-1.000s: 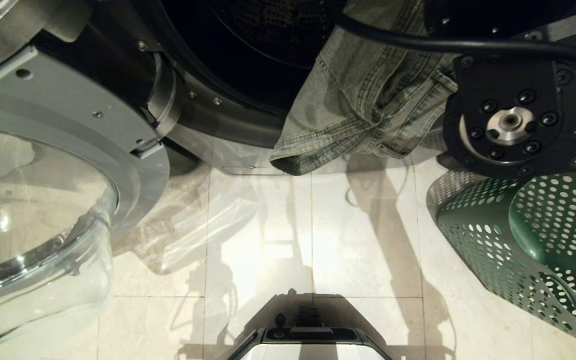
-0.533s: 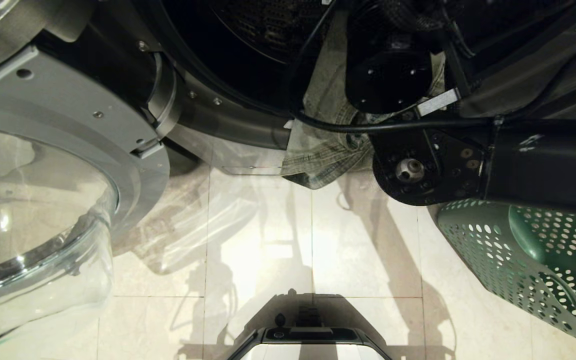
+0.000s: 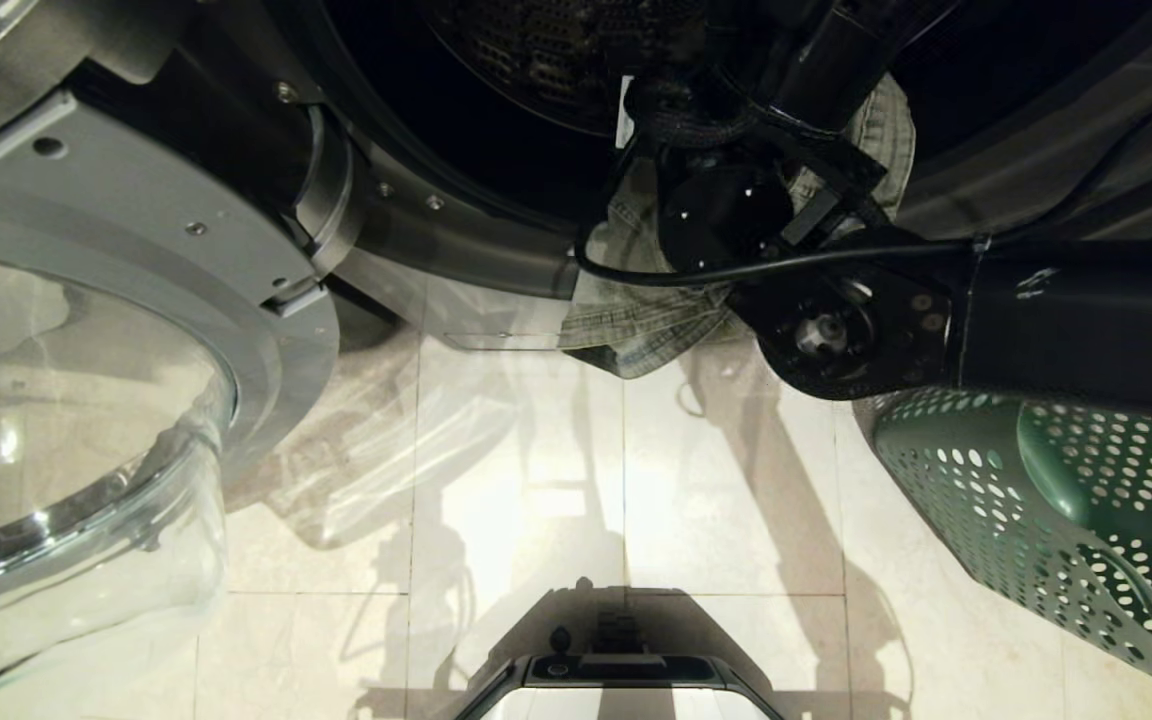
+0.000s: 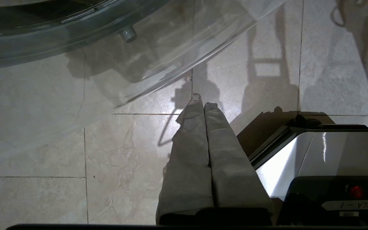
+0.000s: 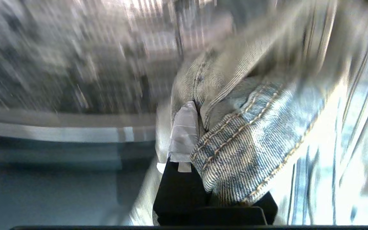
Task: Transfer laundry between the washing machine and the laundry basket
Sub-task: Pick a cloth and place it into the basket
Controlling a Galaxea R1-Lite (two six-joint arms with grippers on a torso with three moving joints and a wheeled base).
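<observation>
The laundry (image 3: pixel 636 325), a faded denim garment, hangs bunched over the lower rim of the washing machine (image 3: pixel 456 235), whose round mouth is open. My right arm (image 3: pixel 1056 320) reaches across into that mouth and hides its own gripper in the head view. In the right wrist view my right gripper (image 5: pixel 195 111) is shut on a stitched denim fold of the laundry (image 5: pixel 254 143), with one taped fingertip (image 5: pixel 184 134) showing. The dark green laundry basket (image 3: pixel 996 500) stands tilted on the floor at the right. My left gripper (image 4: pixel 203 105) is shut and empty, hanging over the floor tiles.
The machine's glass door (image 3: pixel 86 420) stands swung open at the left. Pale floor tiles (image 3: pixel 536 480) lie between door and basket. My base (image 3: pixel 626 670) shows at the bottom edge, and also beside the left gripper as the white base (image 4: pixel 318 153).
My right arm has swung left and deeper into the machine's mouth with the laundry. The garment, first spread wide over the rim, is now bunched and partly hidden by the wrist.
</observation>
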